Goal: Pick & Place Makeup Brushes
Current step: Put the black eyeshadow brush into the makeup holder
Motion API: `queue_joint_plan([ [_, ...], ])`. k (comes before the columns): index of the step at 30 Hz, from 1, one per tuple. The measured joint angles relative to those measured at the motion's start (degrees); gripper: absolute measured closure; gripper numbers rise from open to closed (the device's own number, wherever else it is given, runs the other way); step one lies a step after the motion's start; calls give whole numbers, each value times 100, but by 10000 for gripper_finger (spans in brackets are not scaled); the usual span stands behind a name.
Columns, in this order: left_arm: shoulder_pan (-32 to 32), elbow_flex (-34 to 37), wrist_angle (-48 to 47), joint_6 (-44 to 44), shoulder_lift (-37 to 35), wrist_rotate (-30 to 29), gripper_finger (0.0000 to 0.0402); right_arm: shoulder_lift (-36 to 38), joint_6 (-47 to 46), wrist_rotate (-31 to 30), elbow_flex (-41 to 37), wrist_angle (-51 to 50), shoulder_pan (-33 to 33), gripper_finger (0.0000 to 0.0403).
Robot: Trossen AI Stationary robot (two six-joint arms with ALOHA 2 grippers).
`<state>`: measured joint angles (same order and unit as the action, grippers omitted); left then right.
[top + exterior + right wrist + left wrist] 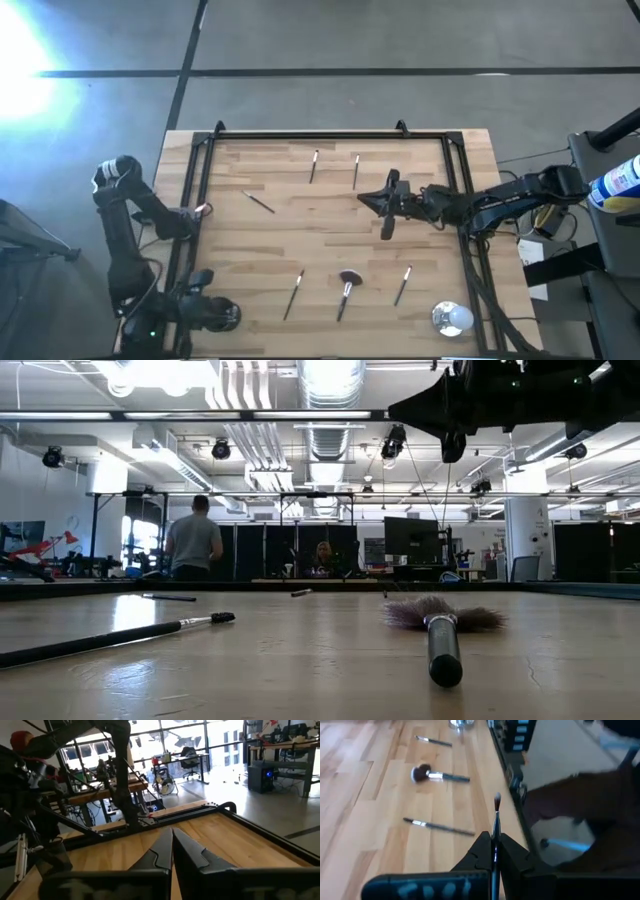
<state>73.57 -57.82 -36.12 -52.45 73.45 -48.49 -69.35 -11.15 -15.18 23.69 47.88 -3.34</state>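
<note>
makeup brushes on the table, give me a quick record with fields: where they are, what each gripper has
surface: wooden table inside a black frame
brushes lying loose: six makeup brushes, two near the far edge, one toward the left, three near the front
fluffy brush: front middle, lying flat
left gripper: shut on a thin brush, held at the table's left edge
right gripper: shut, empty, above the table's right half
other: round shiny object at the front right corner
</note>
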Motion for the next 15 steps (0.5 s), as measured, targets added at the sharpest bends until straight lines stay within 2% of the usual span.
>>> queue_joint_plan([
  [6, 295, 441, -15, 4, 11, -168, 391, -605, 9, -138, 251, 359, -94, 394],
  [15, 362, 1362, 1161, -11, 6, -203, 391, -1358, 127, -150, 831, 350, -94, 394],
])
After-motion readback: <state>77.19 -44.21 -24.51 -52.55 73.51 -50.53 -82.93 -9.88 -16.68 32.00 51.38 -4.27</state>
